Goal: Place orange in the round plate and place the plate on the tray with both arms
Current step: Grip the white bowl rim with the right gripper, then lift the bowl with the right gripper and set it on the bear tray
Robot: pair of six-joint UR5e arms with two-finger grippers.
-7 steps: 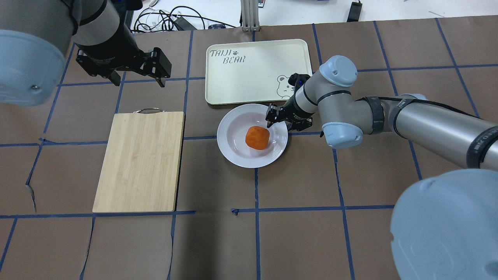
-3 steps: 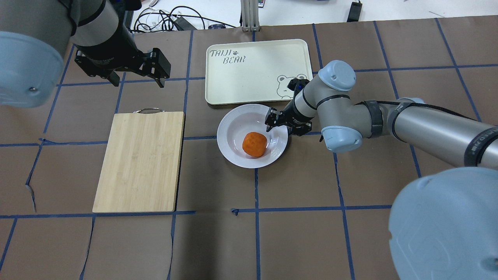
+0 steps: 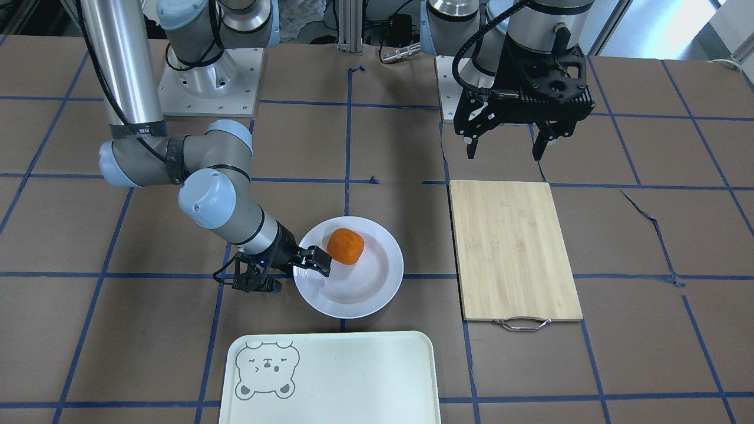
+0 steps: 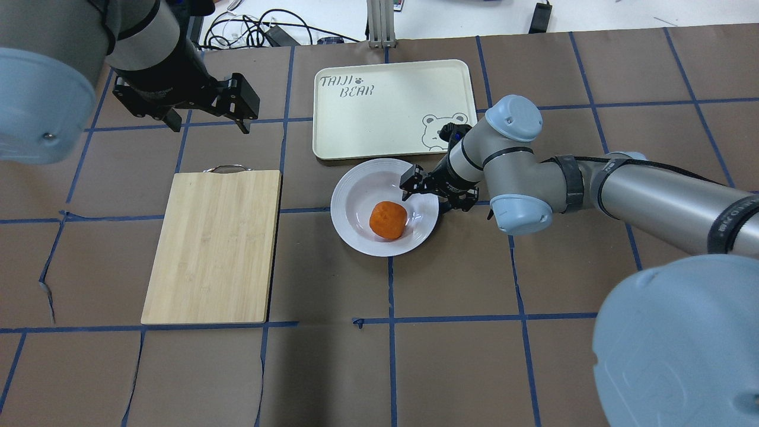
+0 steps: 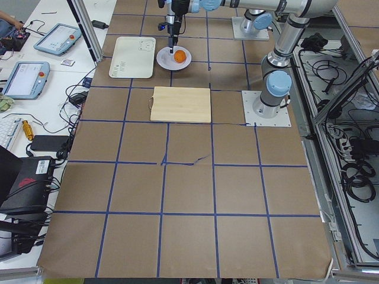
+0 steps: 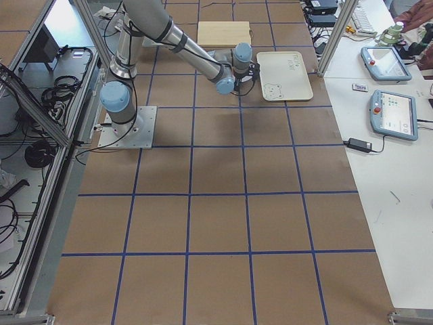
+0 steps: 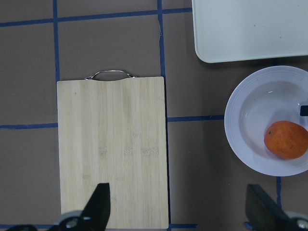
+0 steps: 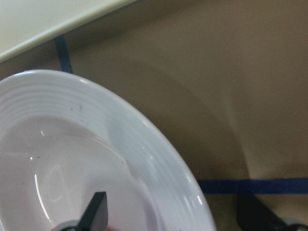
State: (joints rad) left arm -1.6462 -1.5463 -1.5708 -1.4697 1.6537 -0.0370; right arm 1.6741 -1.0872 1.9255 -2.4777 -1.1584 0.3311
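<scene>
The orange (image 4: 388, 220) (image 3: 346, 245) (image 7: 287, 140) lies in the sunken centre of the white round plate (image 4: 347, 196) (image 3: 365, 300) (image 8: 144, 144). The plate rests on the table just in front of the pale tray (image 4: 391, 112) (image 3: 353, 377), which holds nothing. My right gripper (image 4: 437, 191) (image 3: 291, 274) is open and low, straddling the plate's right rim. One of its fingers (image 8: 96, 211) is inside the plate and the other is outside over the table. My left gripper (image 4: 209, 123) (image 3: 504, 154) hangs open and holds nothing, high above the table beyond the cutting board's handle.
A bamboo cutting board (image 4: 213, 246) (image 7: 110, 149) with a metal handle lies left of the plate. Brown paper with blue tape lines covers the table. Cables and tablets sit beyond the far table edge, behind the tray.
The orange has rolled a little toward the robot's side of the plate. My right gripper has shifted slightly along the plate's rim. The left arm has barely moved.
</scene>
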